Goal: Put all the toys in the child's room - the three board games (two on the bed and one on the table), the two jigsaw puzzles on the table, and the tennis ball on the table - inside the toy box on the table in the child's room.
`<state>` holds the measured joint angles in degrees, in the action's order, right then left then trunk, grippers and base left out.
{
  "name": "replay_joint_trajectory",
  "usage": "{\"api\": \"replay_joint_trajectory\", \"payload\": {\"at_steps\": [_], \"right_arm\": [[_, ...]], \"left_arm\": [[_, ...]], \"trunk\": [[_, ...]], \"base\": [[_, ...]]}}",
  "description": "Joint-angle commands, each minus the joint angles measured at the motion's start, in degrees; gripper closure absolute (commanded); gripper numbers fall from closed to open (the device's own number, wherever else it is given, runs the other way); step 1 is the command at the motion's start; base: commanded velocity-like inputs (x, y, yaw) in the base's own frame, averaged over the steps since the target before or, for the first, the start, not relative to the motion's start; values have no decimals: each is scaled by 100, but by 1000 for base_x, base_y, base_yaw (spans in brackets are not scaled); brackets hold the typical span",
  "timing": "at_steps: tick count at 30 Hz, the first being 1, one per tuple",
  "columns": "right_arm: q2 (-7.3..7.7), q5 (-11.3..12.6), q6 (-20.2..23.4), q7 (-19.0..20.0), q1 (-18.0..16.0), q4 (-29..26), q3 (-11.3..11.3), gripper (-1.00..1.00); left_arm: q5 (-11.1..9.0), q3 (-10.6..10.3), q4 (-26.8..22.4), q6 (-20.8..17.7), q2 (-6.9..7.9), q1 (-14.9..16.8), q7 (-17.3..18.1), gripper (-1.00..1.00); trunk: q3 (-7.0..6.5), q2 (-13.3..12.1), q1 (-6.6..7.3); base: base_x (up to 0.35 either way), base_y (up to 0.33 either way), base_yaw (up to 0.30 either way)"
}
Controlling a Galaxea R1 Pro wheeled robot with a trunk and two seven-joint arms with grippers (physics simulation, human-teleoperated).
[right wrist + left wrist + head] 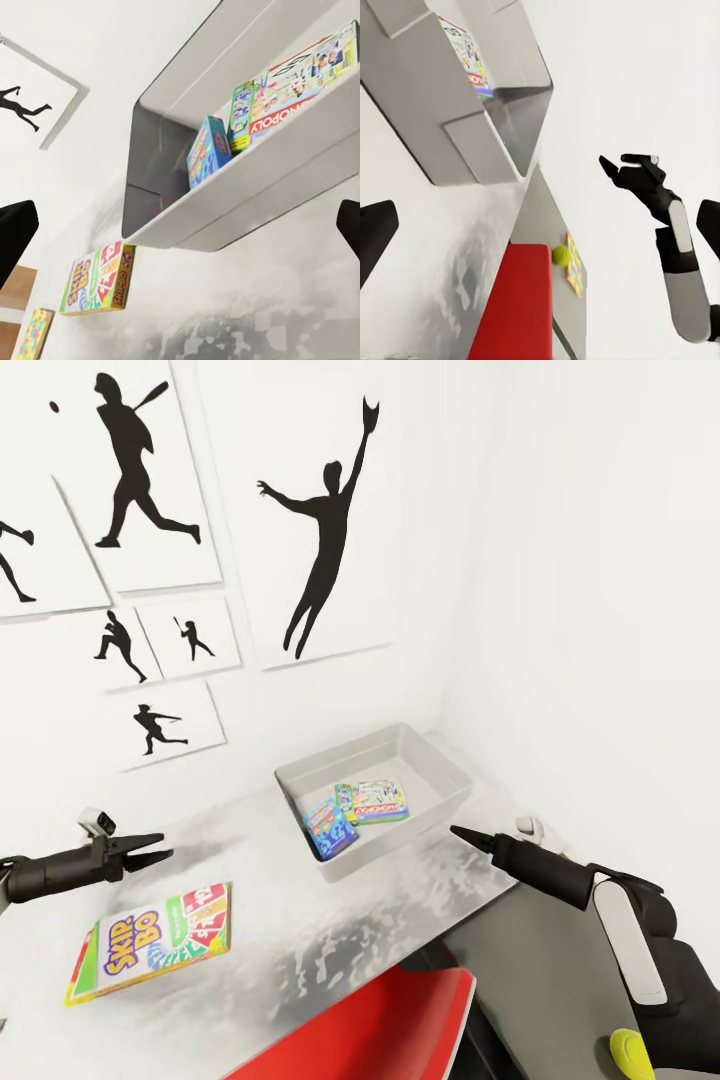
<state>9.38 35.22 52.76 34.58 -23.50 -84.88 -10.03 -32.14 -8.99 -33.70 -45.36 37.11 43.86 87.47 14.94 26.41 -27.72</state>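
So the desk (300, 920) is the big white surface here, with the grey toy box (440, 765) sitting toward the back near the wall corner. Two board games are already inside it: the Monopoly box (378, 800) lying flat and a small blue box (328, 828) tilted up against the box floor beside it. The third one, Skip-Bo (150, 940), lies flat on the desk, well apart from the toy box and just below the left gripper (152, 852).

In the left wrist view there's a jigsaw (575, 264) on the lower dark-grey part of the desk with the tennis ball (560, 256) right next to it, touching or nearly. The right wrist view catches a jigsaw (31, 335) on the desk too, past Skip-Bo.

Both grippers are empty. Left gripper's jaws look spread a bit, hovering above the desk. The right gripper (462, 832) in the head view comes to a narrow tip, though its wrist view shows the fingers wide at either edge, so I'd call it open.

My read: the games are two thirds done, and Skip-Bo is next. The left arm needs to drop down, get a grip on the edge of that flat box, then carry it over to the toy box.
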Motion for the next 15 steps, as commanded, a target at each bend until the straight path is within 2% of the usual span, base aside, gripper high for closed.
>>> {"api": "replay_joint_trajectory", "payload": {"at_steps": [1, 6, 15], "right_arm": [[-4, -9, 33, 23, -6, -2, -8, -100], [-18, -7, 33, 23, -5, -2, -8, -100], [-52, -46, 26, 13, -5, -2, -1, -100]], "left_arm": [[-28, -26, 71, 23, 9, -20, 79, -100], [-25, 20, 318, 388, 59, -105, 253, -100], [-22, 63, 555, 537, 234, -137, 253, -100]], "trunk": [[1, 10, -3], [-45, 10, -3], [-128, 10, -3]], "base": [[0, 0, 0], [-22, 0, 0], [-27, 0, 0]]}}
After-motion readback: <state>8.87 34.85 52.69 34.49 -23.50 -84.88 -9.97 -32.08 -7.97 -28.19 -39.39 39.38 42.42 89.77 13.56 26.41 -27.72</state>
